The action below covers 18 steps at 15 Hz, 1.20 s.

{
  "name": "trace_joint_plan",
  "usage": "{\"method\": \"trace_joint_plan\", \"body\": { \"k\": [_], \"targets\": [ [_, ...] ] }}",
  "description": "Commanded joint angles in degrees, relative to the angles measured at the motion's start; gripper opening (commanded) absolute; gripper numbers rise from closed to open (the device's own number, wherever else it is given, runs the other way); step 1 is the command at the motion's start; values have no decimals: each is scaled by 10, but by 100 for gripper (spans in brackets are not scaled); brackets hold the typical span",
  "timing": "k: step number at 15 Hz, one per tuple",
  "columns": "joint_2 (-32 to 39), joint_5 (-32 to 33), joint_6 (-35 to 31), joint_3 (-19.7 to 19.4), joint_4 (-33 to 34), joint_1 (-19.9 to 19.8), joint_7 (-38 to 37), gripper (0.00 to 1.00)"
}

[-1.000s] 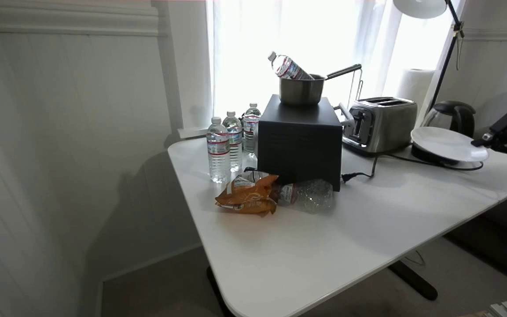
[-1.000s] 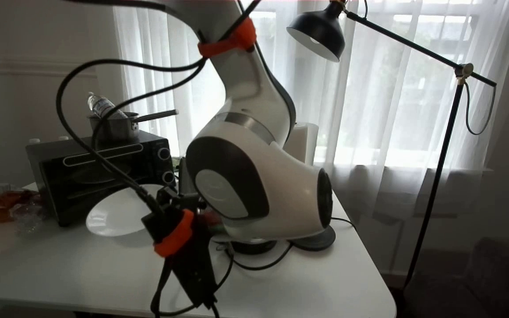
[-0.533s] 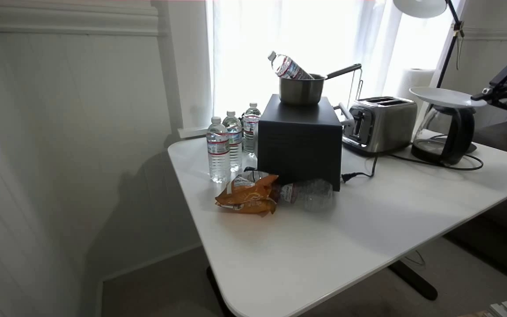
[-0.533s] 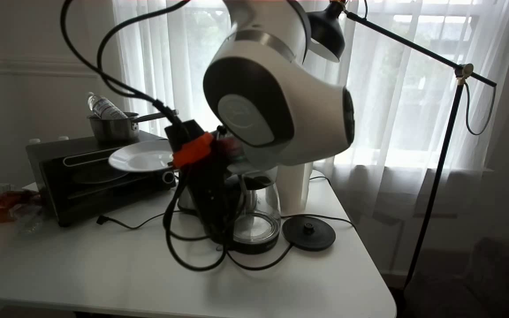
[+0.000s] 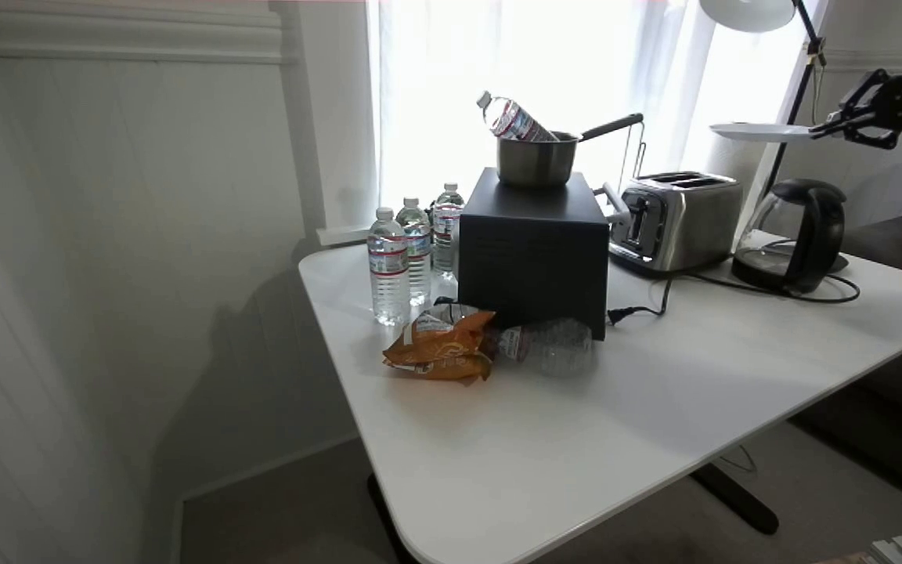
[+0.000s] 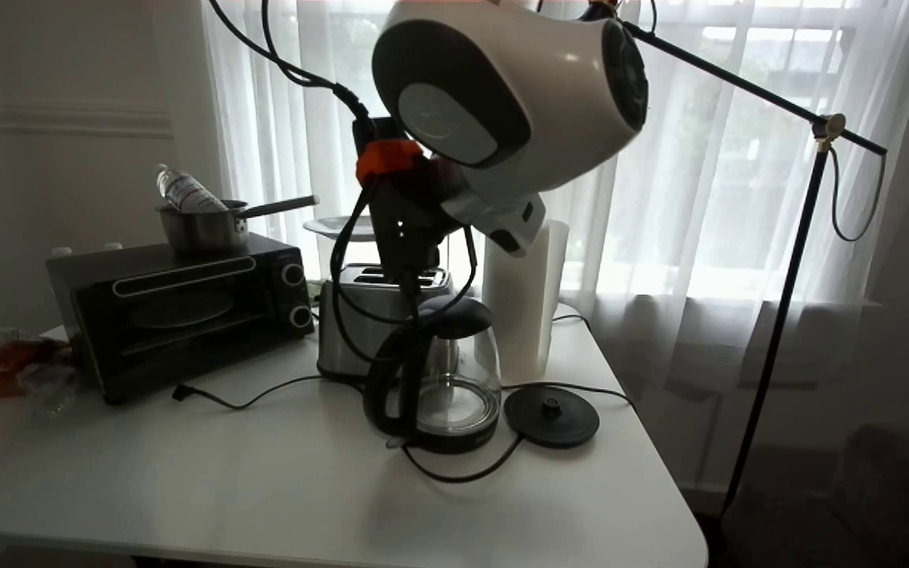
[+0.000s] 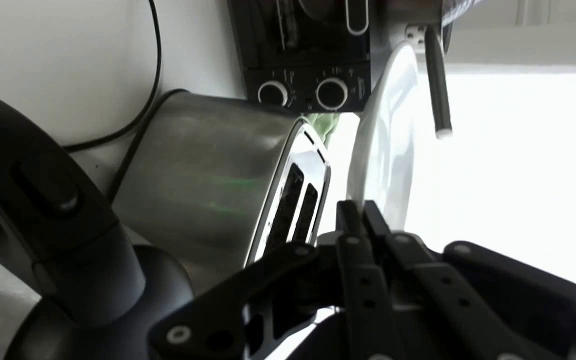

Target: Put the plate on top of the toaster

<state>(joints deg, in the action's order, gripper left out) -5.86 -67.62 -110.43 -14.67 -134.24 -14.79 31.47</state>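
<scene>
The white plate (image 5: 756, 131) is held by its rim in my gripper (image 5: 823, 129), nearly level and high above the table. In the wrist view the fingers (image 7: 360, 207) are shut on the edge of the plate (image 7: 390, 130). In an exterior view the plate (image 6: 336, 227) is partly hidden behind the wrist. The silver toaster (image 5: 701, 227) stands on the table with its two slots facing up. It also shows in an exterior view (image 6: 352, 323) and the wrist view (image 7: 208, 175). The plate is higher than the toaster, with a gap between them.
A glass kettle with black handle (image 5: 803, 235) stands close to the toaster. The black toaster oven (image 6: 186, 308) bears a pot (image 6: 206, 229) with a bottle in it. A paper towel roll (image 6: 521, 315) and a lamp (image 6: 802, 244) stand near the window. A cord lies on the table.
My gripper has lifted the plate from low in front of the kettle to well above it, and moved it toward the toaster and window. The plate has gone from tilted to nearly level.
</scene>
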Motion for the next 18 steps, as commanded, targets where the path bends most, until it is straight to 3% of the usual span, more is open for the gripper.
{"method": "trace_joint_plan", "body": {
  "k": [1,8,10,11,18],
  "targets": [
    [-6,-53,-83,25,8,22,-54,1],
    [13,-117,-189,59,5,58,-48,1],
    [13,-128,-210,62,0,61,-16,1],
    [19,-100,-187,59,7,58,-38,4],
    [33,-110,-209,63,14,62,-31,1]
  ]
}}
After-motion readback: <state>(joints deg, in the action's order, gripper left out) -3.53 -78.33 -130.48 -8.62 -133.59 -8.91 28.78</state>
